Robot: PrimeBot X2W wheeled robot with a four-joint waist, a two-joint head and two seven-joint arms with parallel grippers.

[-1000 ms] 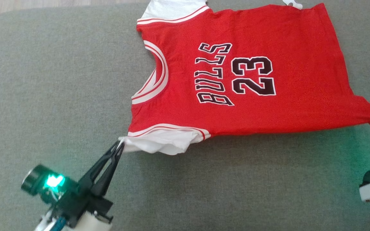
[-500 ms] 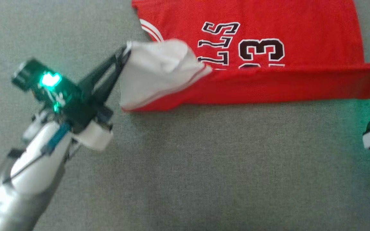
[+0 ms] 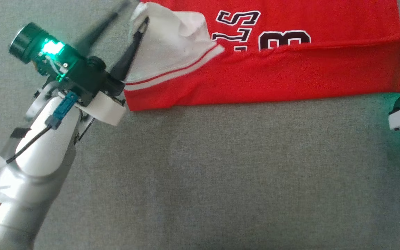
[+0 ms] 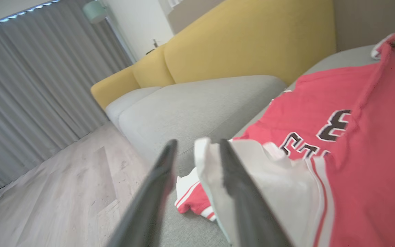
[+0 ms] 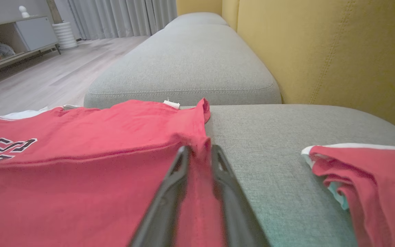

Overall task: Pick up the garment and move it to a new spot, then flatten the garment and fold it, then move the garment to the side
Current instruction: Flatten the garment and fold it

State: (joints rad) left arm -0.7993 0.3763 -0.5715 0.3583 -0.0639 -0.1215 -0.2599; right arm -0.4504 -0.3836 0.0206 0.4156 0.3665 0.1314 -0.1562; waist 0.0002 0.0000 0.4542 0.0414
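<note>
Diff vs half a second ago: the left end effector (image 3: 136,11) has let go. It was pinched shut on the white sleeve (image 3: 172,41). Now its fingers stand apart, one blurred and swung out over the grey sofa seat (image 3: 221,173), the other lying against the sleeve cloth. In the left wrist view the sleeve edge drapes over one finger with nothing clamping it.

The folded-over near edge also sits further across the jersey (image 3: 290,80) than before. Then the fold line ran under the "3". Now it cuts through it, so more of the print is covered. The head camera has shifted too, so I'm judging only by fold against print.

The right end effector (image 5: 199,151) is closed on the jersey. Its fingers sit tight on either side of a raised ridge of red hem at the far corner, holding it off the seat.

The jersey lies on the sofa seat, red side up, near edge doubled back on itself, sleeve end at the left.

Readable text:
- Head view: an "S" plus partial black, white-outlined letter strokes beside it, and the top half of one numeral.
- Left wrist view: a "3" (image 4: 334,125).
- A second ago the full "BULLS 23" was showing.

A small white tag (image 5: 171,104) sticks out at the far hem, its writing too small to read.
</note>
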